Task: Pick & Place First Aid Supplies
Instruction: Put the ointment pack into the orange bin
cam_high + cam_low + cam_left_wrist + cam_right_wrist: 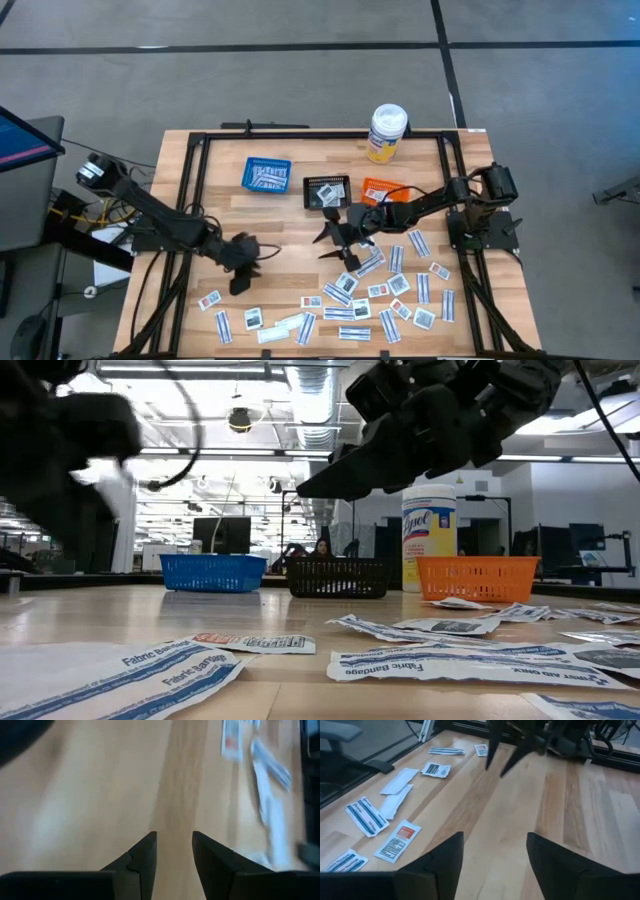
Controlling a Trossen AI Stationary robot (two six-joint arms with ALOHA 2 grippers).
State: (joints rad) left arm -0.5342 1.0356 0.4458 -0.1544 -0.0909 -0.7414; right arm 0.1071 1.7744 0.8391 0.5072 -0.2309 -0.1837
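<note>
Left gripper [243,270] and right gripper [332,240] hover open-jawed over table [290,220].

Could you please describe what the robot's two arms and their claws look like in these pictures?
Both arms are dark, nearly black, built of slim jointed links. The left claw and right claw each end in two pointed, wedge-shaped black fingers. Black cables trail by the right arm's base. A white marking shows on the left arm's upper end.
</note>
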